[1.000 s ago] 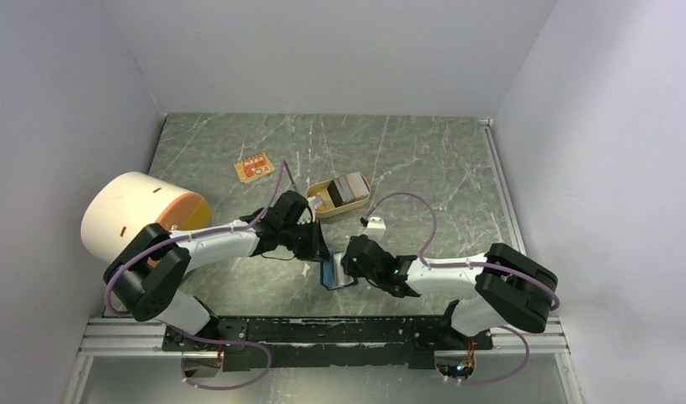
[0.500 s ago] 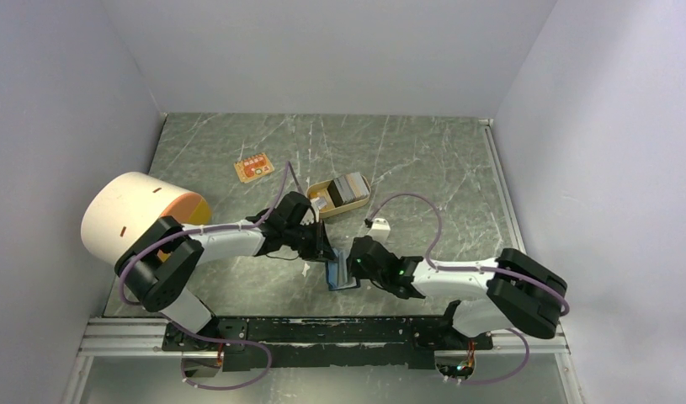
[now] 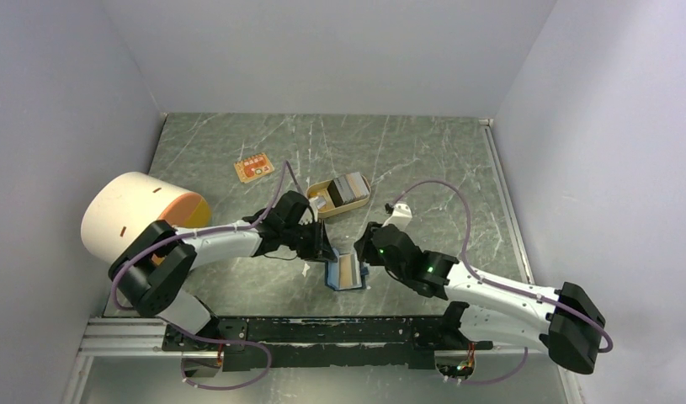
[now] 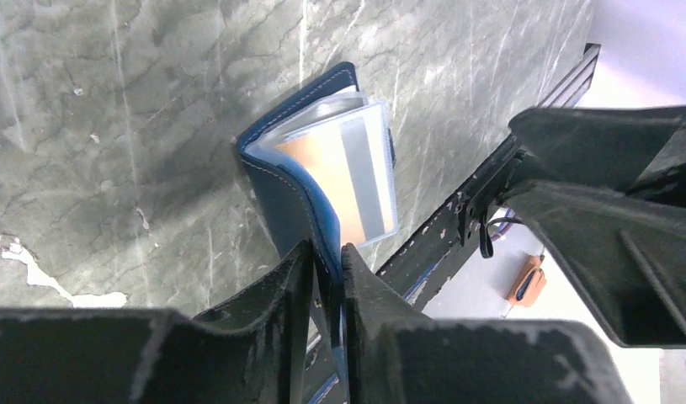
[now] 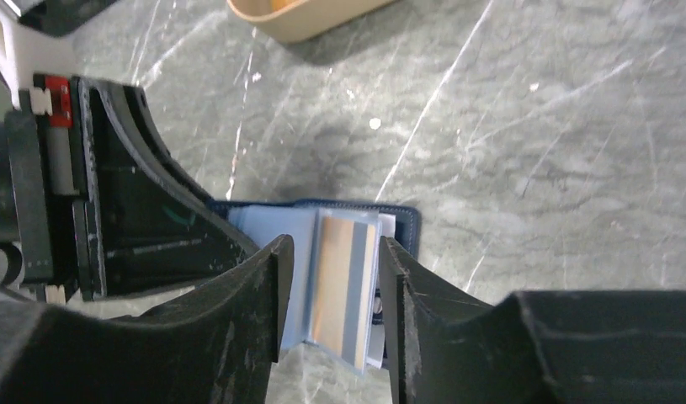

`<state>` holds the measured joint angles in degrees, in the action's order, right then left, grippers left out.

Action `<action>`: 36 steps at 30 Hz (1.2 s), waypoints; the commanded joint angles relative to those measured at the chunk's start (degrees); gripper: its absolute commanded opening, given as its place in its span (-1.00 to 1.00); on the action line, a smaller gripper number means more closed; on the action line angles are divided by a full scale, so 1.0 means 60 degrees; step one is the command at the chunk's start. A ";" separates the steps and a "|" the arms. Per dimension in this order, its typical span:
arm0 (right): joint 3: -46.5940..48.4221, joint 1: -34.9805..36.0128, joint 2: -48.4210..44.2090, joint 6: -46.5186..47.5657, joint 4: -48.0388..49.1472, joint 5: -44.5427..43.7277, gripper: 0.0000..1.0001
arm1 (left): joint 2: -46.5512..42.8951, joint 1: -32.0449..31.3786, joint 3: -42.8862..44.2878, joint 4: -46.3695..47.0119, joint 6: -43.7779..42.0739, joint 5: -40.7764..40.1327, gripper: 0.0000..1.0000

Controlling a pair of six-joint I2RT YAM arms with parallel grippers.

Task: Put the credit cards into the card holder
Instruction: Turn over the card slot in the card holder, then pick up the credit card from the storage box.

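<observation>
Compared with a second earlier, the right arm had pulled up and back from the card holder (image 3: 346, 272), its elbow swung out to the right. The right gripper (image 5: 332, 252) hung just above the holder, jaws moderately apart and empty. The holder lay open near the front edge of the counter (image 3: 423, 160), between the two arms. The left gripper (image 4: 327, 257) was clamped narrowly on the navy cover, holding that flap up. An orange-and-grey card (image 5: 343, 282) sat in the clear sleeve of the holder and appeared fully seated, though the sleeve's lower edge was partly hidden. Judgement: one insertion was complete and the right arm was free to fetch again. The remaining credit cards (image 3: 350, 185) stood stacked in the tan tray (image 3: 332, 214), behind the holder and well apart from it, so the task was partly done. The next pick calls for separating one thin card from the stack. The main risk is the holder shifting if the left grip slackens.
</observation>
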<state>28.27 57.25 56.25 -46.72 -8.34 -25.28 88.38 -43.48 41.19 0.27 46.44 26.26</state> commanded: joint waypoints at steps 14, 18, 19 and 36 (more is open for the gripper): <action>0.3617 -0.2464 0.3506 0.3972 0.0769 0.0705 0.30 | -0.0594 0.0001 -0.0771 0.0055 0.0064 -0.0190 -0.65; 0.4369 -0.2504 0.4575 0.4335 0.0828 0.0963 0.30 | -0.0726 0.0023 -0.0879 0.0130 0.0074 -0.0174 -0.64; 0.4507 -0.2510 0.4902 0.4469 0.0926 0.1064 0.31 | -0.0770 0.0038 -0.0901 0.0114 0.0069 -0.0177 -0.65; 0.7307 -0.2423 0.8244 0.5768 -0.0239 -0.0298 0.52 | -0.2218 0.0050 -0.1201 -0.1202 0.0303 -0.0436 -0.82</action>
<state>68.84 42.48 102.43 -14.87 -6.72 -24.47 77.56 -43.33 35.62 -4.34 47.24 24.58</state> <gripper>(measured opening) 0.751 0.114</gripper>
